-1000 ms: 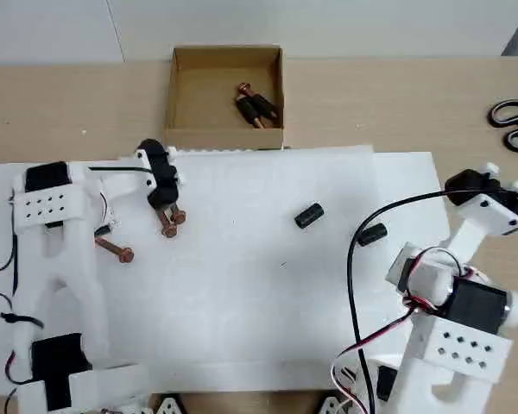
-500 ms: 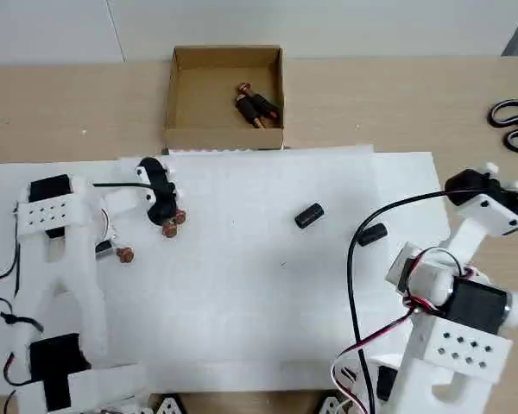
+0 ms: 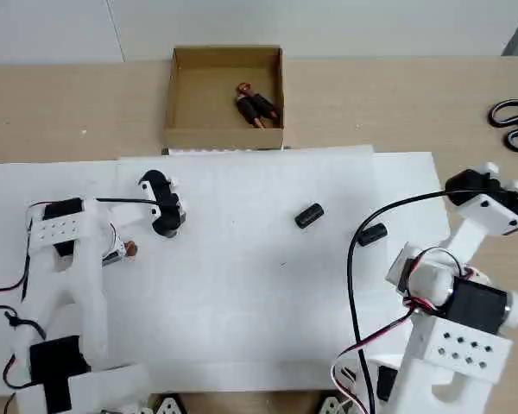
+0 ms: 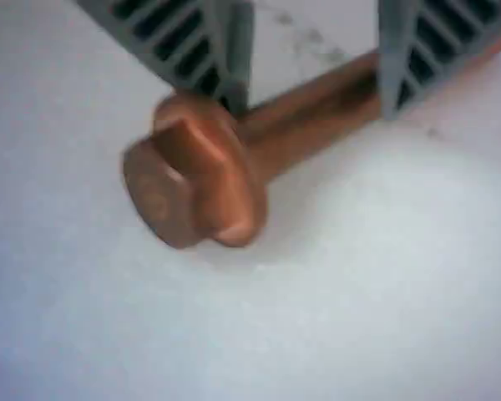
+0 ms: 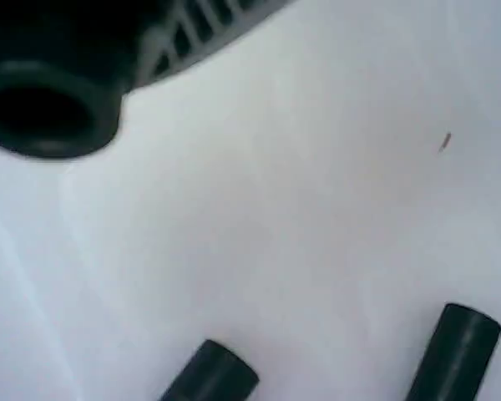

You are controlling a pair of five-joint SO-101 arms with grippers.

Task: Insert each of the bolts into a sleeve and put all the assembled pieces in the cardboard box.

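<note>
The left gripper [image 4: 313,75] hangs low over the foam mat [image 3: 242,302], near the front left corner of the cardboard box [image 3: 203,95]. Its jaws stand apart and clamp nothing. A copper bolt [image 4: 225,167] lies on the mat under them, with its shank running from one jaw toward the other rather than across the gap.

The right gripper [image 3: 466,185] sits well away from the box, out past its front right corner. Its jaws look clamped on a black sleeve [image 5: 46,109] that presses against a ridged pad. A loose sleeve [image 3: 308,216] and a second loose sleeve [image 3: 373,233] lie on the mat between that gripper and the box. Two assembled pieces [image 3: 255,104] rest inside the box by its right wall.

If the left jaws close as they stand, they would likely meet the bolt end-on. A round shank on soft foam could then roll or skid away, or be caught crooked near the head. A crooked hold would make it hard to line the bolt up with the sleeve's bore.

The bolt's threaded end is cut off behind a jaw. A second bolt [image 3: 129,250], farther from the box, is mostly covered by the left arm. The right gripper's other jaw is out of frame, so its hold on the sleeve is a judgement.
</note>
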